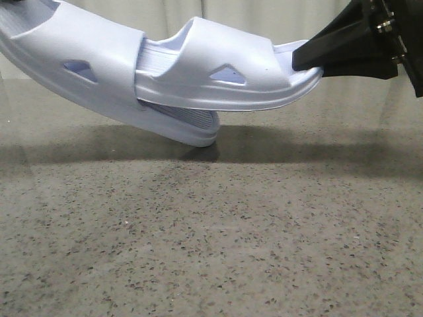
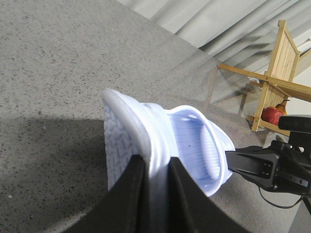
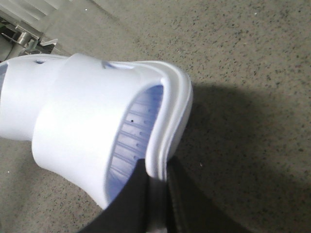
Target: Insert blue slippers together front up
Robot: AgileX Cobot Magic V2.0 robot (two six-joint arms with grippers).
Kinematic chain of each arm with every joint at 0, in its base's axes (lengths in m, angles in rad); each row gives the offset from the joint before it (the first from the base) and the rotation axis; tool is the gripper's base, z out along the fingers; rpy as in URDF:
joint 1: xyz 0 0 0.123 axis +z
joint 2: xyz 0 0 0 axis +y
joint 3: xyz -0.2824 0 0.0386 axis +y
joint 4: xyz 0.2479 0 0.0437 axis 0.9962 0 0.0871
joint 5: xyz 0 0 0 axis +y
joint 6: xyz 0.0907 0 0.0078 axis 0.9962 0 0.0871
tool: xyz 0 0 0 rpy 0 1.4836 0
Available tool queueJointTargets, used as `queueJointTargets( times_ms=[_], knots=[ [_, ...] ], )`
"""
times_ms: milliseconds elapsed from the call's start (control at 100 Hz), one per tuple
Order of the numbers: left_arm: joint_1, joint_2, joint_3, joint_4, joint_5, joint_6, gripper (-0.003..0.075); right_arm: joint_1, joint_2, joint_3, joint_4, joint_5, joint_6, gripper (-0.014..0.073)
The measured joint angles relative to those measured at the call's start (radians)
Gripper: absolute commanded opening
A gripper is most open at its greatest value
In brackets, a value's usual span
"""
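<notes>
Both blue slippers are held in the air above the table. The left slipper (image 1: 79, 43) slopes down with its heel towards the table. The right slipper (image 1: 228, 46) lies nearly level, and its heel end is pushed under the left slipper's strap. My right gripper (image 1: 305, 58) is shut on the right slipper's toe rim, as the right wrist view (image 3: 158, 171) also shows on that slipper (image 3: 82, 121). My left gripper (image 2: 155, 167) is shut on the toe edge of the left slipper (image 2: 119, 131). It is out of the front view.
The speckled grey table (image 1: 211, 238) lies below the slippers, with their shadow on it. A wooden rack (image 2: 274, 73) with a red fruit (image 2: 271, 115) stands beyond the table. Pale curtains hang behind.
</notes>
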Motion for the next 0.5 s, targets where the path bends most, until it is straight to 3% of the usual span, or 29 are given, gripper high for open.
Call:
queueJointTargets(
  times_ms=[130,240,380,500],
  knots=[
    [-0.005,0.000,0.000,-0.001,-0.009,0.000,0.0015,-0.002,0.000,0.000,0.000,-0.008,-0.002,-0.0090],
    [0.018,-0.002,0.000,0.010,-0.002,0.000,0.0015,-0.032,0.000,0.000,-0.007,0.017,-0.002,-0.0004],
    [0.081,-0.016,0.000,0.036,0.042,0.000,0.0015,-0.096,0.000,0.000,-0.011,0.132,-0.002,0.0144],
    [0.128,-0.022,0.000,0.040,0.089,-0.002,0.0015,-0.156,0.000,0.000,-0.013,0.251,-0.002,0.0180]
  ],
)
